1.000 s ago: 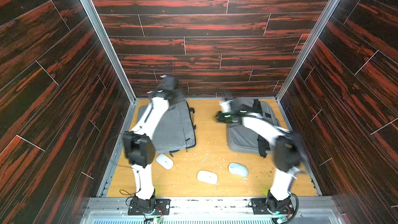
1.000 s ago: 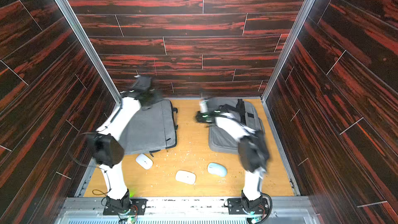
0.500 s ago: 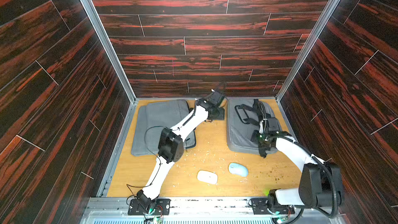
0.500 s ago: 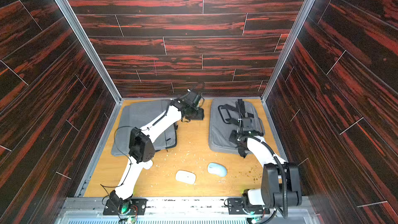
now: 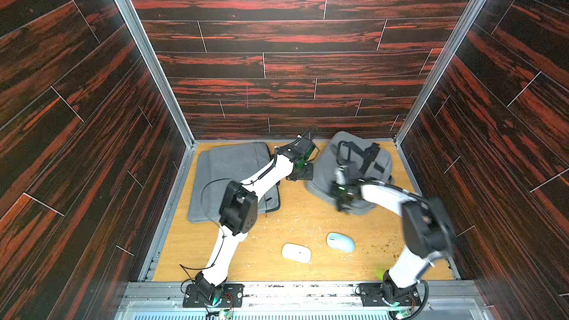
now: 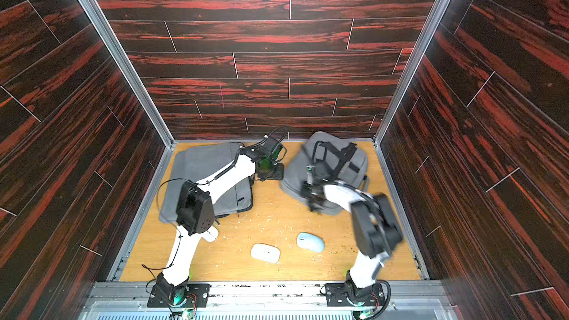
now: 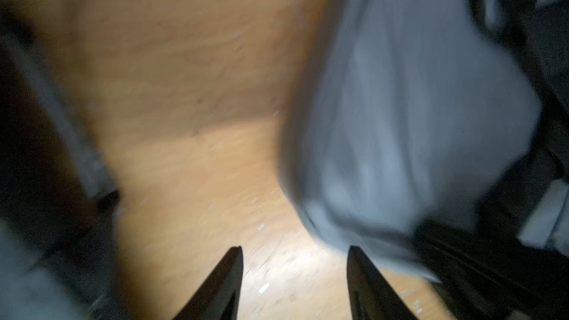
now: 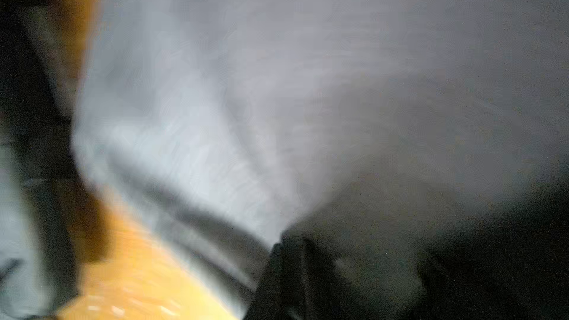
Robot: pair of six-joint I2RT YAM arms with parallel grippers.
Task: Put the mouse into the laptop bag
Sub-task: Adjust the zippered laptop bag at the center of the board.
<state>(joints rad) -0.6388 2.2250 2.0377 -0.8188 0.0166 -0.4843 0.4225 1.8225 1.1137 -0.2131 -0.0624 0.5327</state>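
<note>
1. Lift the cloth of the laptop bag (image 5: 323,167), at the tabletop's far right corner, quickly with the right gripper (image 8: 289,241), pinched shut on it, to open a mouth.
2. Slip the left gripper (image 7: 295,247), jaws apart and empty, under that edge.
3. Find the blue mouse (image 5: 340,242) and white mouse (image 5: 296,252) near the front edge, well apart from both grippers.

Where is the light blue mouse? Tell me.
In both top views the light blue mouse lies on the table's front right, just right of the white mouse and nearer the robot than the right-hand grey bag.
</note>
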